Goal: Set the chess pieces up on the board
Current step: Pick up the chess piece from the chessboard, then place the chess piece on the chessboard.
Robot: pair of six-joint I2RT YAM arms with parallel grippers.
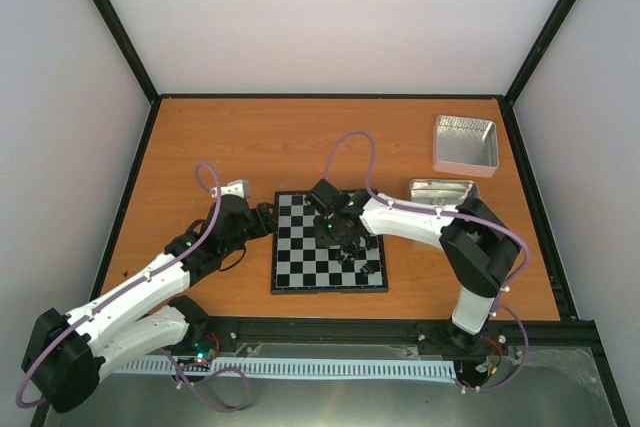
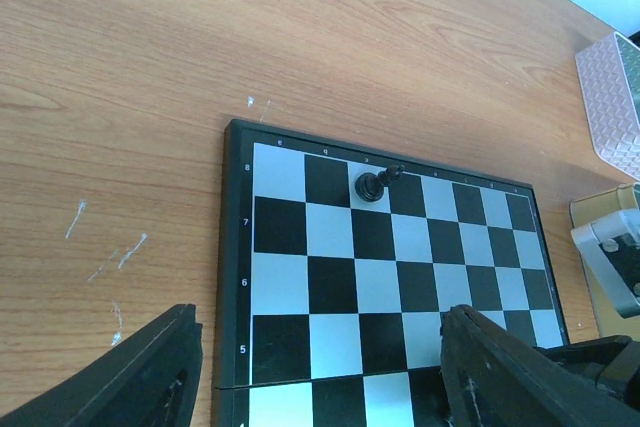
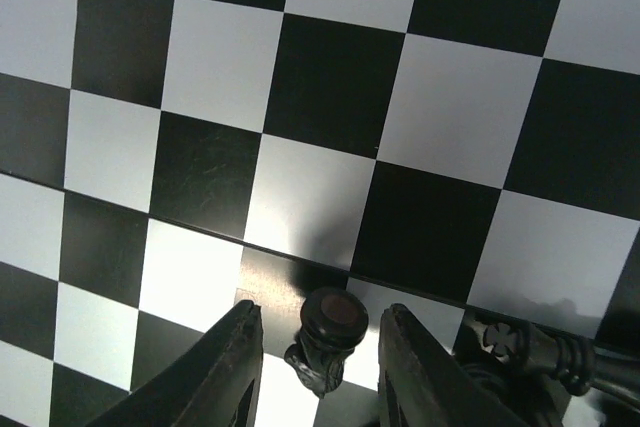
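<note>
Black and smaller than one check, a tiny chess piece with a round brownish end turned to the camera [image 3: 330, 319] sits between the two fingers of the right tool [image 3: 322, 309], low over the small chessboard of black and silvery-grey checks [image 3: 330, 77]. A sliver of space shows on either side of the piece. The finger pads run off the bottom edge of the wrist view, so I cannot tell whether the right tool is clenched on it or only brackets it.

Just beside it a second black piece topped with a cross [image 3: 530, 347] lies on its side, partly cut off. From above, that part of the board is a dark cluster of black pieces [image 1: 368, 269] under the right tool, too small to tell apart.

The left tool [image 2: 325, 357] hangs released at the board's left edge. One finger is over the orange-brown wooden counter [image 2: 150, 97] and the other over the checks. A lone black piece [image 2: 372, 185] rests on the board's row marked 8, standing upright.
</note>
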